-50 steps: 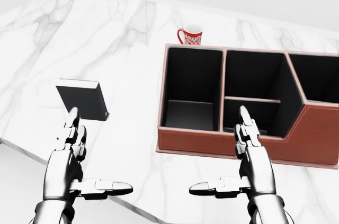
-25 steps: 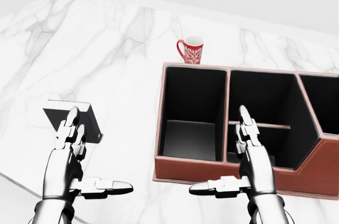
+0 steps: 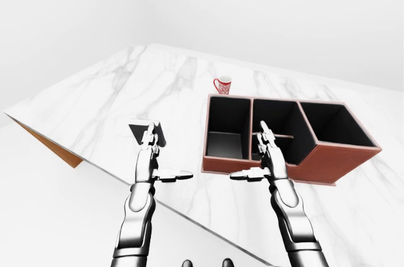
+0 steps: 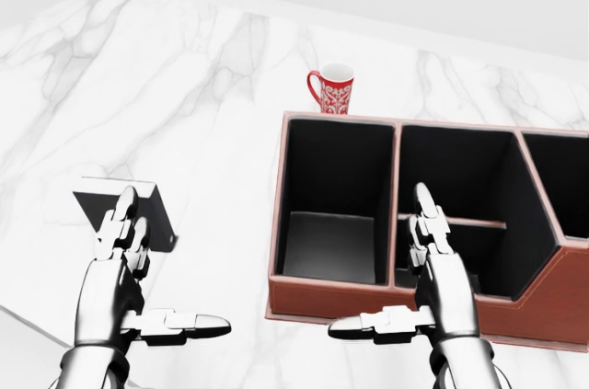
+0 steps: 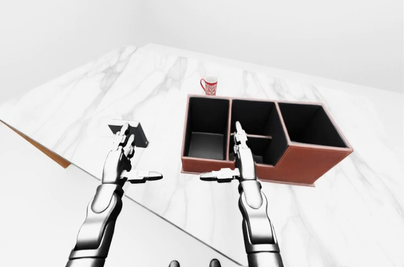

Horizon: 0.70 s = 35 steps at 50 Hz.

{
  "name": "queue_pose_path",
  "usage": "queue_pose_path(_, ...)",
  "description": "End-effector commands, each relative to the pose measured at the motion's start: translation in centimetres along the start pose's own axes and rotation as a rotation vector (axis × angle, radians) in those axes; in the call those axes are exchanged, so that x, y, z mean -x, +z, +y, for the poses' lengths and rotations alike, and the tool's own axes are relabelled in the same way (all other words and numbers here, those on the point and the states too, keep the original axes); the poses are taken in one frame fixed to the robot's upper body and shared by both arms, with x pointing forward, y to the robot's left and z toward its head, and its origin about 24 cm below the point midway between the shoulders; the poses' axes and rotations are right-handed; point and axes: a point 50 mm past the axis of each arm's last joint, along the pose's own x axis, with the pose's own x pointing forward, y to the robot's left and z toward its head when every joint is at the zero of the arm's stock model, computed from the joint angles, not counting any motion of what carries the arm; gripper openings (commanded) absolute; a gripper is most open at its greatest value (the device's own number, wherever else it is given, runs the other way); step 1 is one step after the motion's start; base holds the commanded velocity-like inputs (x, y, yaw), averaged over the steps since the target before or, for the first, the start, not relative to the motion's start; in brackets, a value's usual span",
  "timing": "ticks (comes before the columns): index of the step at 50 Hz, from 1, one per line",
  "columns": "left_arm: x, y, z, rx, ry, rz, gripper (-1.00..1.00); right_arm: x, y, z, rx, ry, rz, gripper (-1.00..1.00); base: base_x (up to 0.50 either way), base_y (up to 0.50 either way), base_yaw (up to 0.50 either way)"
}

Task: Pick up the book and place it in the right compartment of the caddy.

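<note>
Book (image 4: 124,208) standing upright near the marble countertop's (image 4: 202,104) left edge, both hands spread and holding nothing.

Left hand (image 4: 124,274) hangs over the book's near side, fingers apart, thumb pointing right; whether it touches is unclear. Right hand (image 4: 425,279) is likewise spread, hovering at the near wall of the brown caddy (image 4: 331,297), which sits well to the book's right. Red patterned mug (image 4: 332,88) stands just beyond the caddy's far left corner.
</note>
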Motion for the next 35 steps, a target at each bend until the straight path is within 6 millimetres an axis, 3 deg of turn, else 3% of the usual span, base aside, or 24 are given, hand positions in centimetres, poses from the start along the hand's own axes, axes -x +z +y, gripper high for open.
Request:
queue_pose_path(1, -0.1, -0.2, 0.0, 0.002, 0.002, 0.001, 1.00, -0.1, 0.0, 0.0, 0.003, -0.001, -0.003, 1.00, 0.17, 0.08, 0.00)
queue_pose_path(27, 0.4, 0.4, -0.1, 0.020, -0.029, -0.032, 1.00, 0.1, 0.1, 0.0, -0.006, 0.005, -0.005, 1.00, 0.04, 0.02, 0.00)
queue_pose_path(35, 0.2, 0.9, 0.1, -0.046, 0.001, -0.034, 1.00, 0.1, 0.1, -0.2, -0.005, 0.002, -0.002, 1.00, 0.00, 0.00, 0.00)
